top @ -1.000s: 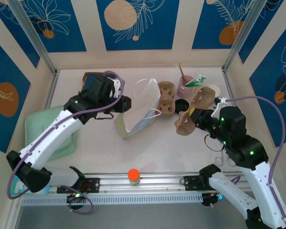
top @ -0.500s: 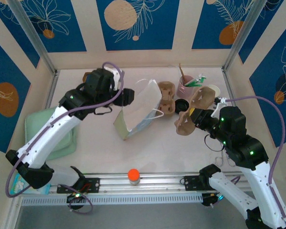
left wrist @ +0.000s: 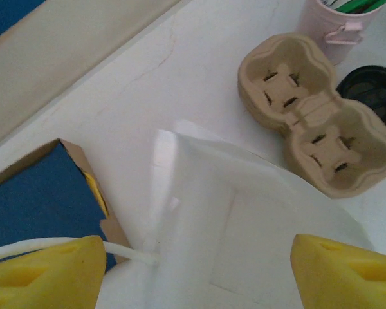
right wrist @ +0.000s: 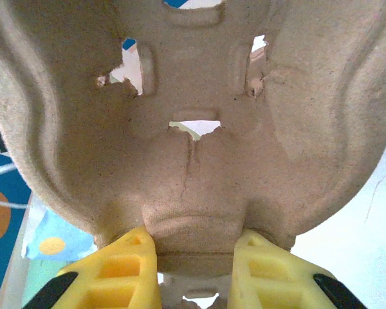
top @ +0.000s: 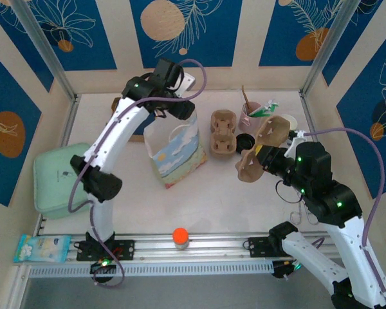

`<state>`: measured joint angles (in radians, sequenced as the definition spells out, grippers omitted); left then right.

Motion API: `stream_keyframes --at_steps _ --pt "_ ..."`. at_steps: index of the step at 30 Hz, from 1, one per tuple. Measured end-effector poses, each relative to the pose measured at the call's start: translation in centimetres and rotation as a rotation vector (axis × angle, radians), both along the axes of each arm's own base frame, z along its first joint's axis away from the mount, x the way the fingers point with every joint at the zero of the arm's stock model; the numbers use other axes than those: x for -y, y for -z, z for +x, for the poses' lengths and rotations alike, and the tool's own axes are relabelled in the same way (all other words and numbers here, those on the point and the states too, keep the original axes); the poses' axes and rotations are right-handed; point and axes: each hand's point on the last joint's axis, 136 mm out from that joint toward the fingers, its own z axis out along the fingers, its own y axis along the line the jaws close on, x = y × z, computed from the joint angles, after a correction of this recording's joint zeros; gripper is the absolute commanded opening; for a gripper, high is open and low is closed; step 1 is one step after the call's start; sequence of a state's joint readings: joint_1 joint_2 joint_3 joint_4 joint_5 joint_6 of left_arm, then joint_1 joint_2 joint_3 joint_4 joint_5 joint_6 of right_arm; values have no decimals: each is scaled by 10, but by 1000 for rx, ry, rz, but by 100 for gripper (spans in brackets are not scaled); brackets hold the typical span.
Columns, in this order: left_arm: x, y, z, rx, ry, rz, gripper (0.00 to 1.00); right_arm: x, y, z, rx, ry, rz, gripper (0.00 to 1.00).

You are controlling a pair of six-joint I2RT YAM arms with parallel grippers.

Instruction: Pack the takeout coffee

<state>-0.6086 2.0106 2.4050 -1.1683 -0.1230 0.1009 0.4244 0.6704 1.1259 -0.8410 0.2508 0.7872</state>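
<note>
Since a second ago the left arm has swung up and back. The paper bag printed with sky and sand, slumped on its side before, now stands upright near the middle of the white surface. The left hand hovers just over the bag's mouth, at its 12 o'clock, with its fingers spread wide and released.

The right arm has not budged. The right hand is clenched on a tan moulded-pulp cup carrier, holding it tilted off the surface at the bag's 3 o'clock. A second pulp carrier lies flat between the two, and a pink cup of straws stands beyond it.

The bag looks ready for loading. Next, I'd say, the held carrier has to travel over the mouth and go in level. The opening seems narrow, so the free hand may need to spread it.
</note>
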Motion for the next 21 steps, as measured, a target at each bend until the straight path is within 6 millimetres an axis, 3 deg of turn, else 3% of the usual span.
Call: stream_keyframes --at_steps 9,14,21 --pt "-2 -15 -6 18 27 1 76 -1 2 3 -7 2 -9 18" --pt "-1 -37 -11 46 39 -70 76 -2 5 6 -20 2 -14 17" --pt "-12 -56 2 102 12 -116 76 -2 5 6 -20 1 -14 18"
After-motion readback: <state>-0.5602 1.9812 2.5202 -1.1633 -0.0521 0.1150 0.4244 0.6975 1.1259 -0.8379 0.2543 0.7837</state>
